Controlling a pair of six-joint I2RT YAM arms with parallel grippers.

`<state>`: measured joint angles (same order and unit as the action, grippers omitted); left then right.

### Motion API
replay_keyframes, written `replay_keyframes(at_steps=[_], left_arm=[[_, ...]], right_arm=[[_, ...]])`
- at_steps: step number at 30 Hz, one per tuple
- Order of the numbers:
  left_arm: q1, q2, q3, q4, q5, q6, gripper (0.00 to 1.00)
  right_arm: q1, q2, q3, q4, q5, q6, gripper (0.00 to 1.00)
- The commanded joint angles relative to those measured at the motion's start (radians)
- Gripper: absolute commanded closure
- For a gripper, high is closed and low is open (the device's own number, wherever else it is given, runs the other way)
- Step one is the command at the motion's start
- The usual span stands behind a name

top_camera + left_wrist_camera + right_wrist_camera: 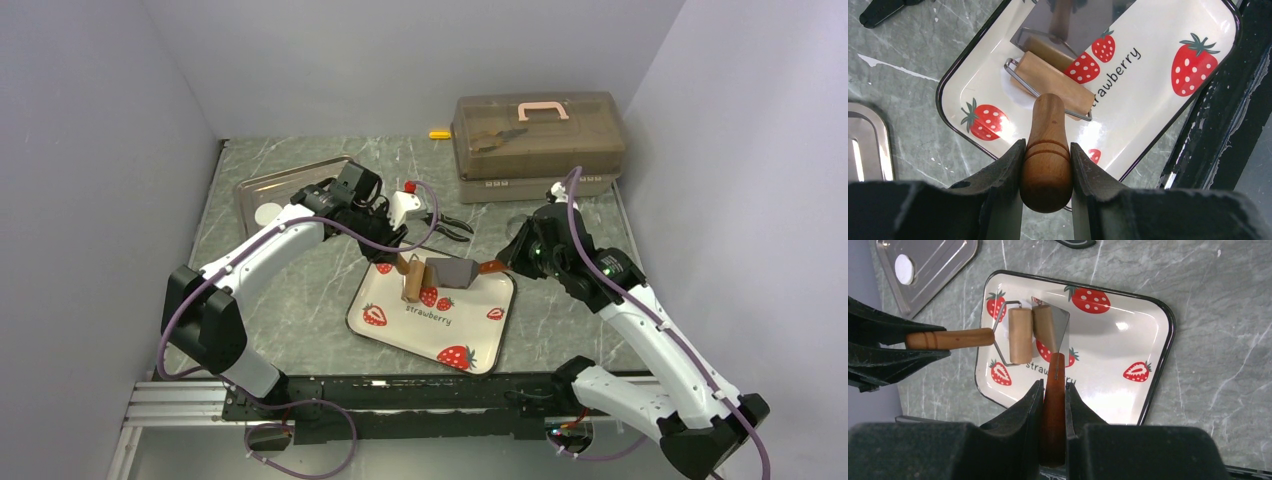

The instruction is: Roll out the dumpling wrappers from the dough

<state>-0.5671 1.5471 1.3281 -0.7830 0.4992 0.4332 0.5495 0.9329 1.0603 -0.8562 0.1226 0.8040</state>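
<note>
My left gripper [1046, 165] is shut on the wooden handle of the roller [1053, 82], whose brown drum rests on the strawberry plate [1158, 100]. A thin white patch of dough [1014, 93] shows under the drum's left end. My right gripper [1053, 395] is shut on the brown handle of a scraper [1050, 327], whose shiny metal blade lies against the drum [1020, 335] on the plate [1158, 340]. One round white dumpling wrapper [904, 268] lies on the metal tray [943, 265]. In the top view the left [392, 250] gripper is over the plate's far left edge, the right one just beyond its right end.
A brown translucent toolbox [538, 135] with a pink handle stands at the back right. Black pliers [450, 228] lie behind the plate. A small yellow item [439, 134] lies by the back wall. The metal tray [290, 185] sits back left.
</note>
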Motion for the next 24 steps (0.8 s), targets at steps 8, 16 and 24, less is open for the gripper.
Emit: replay_keyframes(at_steps=[8, 16, 24], left_arm=[[-0.004, -0.052, 0.053, -0.017, 0.113, 0.012, 1.0], [0.0, -0.061, 0.151, -0.083, 0.176, 0.029, 1.0], [0.006, -0.057, 0.213, -0.138, 0.186, 0.041, 1.0]], right_arm=[[-0.002, 0.038, -0.088, 0.204, -0.043, 0.061, 1.0], [-0.002, 0.024, -0.107, 0.141, 0.03, 0.042, 1.0], [-0.003, -0.008, -0.098, 0.096, 0.073, 0.022, 1.0]])
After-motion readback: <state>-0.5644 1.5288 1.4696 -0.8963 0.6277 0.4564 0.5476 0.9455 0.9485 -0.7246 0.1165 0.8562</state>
